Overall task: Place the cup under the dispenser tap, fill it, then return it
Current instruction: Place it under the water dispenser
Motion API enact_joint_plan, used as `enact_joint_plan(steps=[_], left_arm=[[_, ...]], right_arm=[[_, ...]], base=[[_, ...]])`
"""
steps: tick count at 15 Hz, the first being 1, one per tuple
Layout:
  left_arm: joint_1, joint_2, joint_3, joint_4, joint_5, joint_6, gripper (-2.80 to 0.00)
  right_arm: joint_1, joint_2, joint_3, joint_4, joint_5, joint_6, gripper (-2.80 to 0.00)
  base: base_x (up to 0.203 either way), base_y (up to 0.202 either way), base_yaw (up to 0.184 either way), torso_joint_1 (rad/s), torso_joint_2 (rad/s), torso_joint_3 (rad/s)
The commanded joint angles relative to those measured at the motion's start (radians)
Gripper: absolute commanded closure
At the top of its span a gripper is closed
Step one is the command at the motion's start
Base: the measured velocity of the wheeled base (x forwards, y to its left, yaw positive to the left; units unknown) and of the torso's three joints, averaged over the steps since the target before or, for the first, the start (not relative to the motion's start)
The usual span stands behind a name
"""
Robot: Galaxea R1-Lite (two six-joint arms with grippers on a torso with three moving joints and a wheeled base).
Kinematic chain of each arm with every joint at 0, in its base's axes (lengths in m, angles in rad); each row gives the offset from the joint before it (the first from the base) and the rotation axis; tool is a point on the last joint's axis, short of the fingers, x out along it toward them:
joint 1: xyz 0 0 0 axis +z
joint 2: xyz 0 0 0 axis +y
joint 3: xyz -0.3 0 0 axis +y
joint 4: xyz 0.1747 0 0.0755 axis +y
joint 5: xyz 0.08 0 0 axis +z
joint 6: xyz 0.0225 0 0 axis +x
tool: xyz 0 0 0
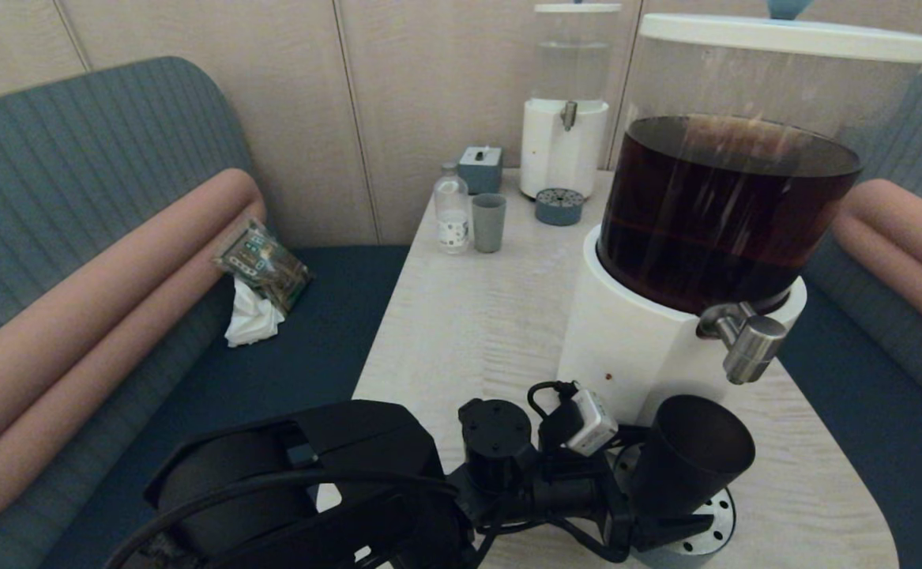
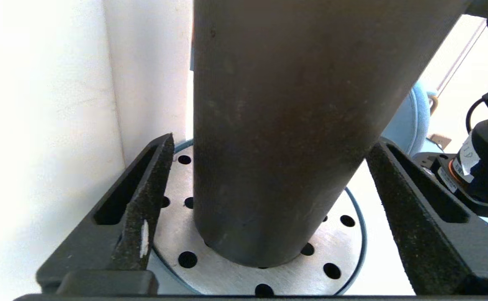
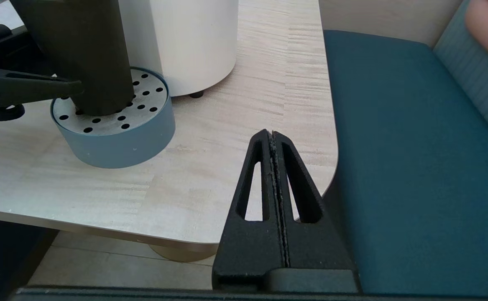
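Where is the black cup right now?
In the head view the cup stands front right on the perforated drip tray, below the dispenser tap, between the open left gripper's fingers.

cup [image 2: 277, 125]: rim cut off by top edge | drip tray [image 1: 715, 518]: mostly hidden behind cup, left arm

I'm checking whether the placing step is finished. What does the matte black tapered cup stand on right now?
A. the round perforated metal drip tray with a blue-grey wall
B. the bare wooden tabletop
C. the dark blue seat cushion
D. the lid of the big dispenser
A: the matte black tapered cup stands on the round perforated drip tray, with the open left gripper astride it, touching neither side.
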Motion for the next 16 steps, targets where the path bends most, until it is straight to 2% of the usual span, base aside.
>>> enact_joint_plan(steps=[1, 12, 16], left_arm=[[-0.001, -0.008, 0.015, -0.009, -0.004, 0.001, -2.8], [-0.004, -0.085, 0.115, -0.009, 0.062, 0.019, -2.8], [-0.004, -0.141, 0.213, -0.009, 0.063, 0.02, -2.8]], right_arm=[[0.0, 0.0, 0.003, 0.0, 0.001, 0.0, 0.0], [0.0, 0.0, 0.003, 0.0, 0.001, 0.0, 0.0], [0.0, 0.0, 0.003, 0.0, 0.001, 0.0, 0.0]], base=[[0.0, 0.0, 0.0, 0.0, 0.0, 0.0], [0.0, 0.0, 0.0, 0.0, 0.0, 0.0], [0.0, 0.0, 0.0, 0.0, 0.0, 0.0]])
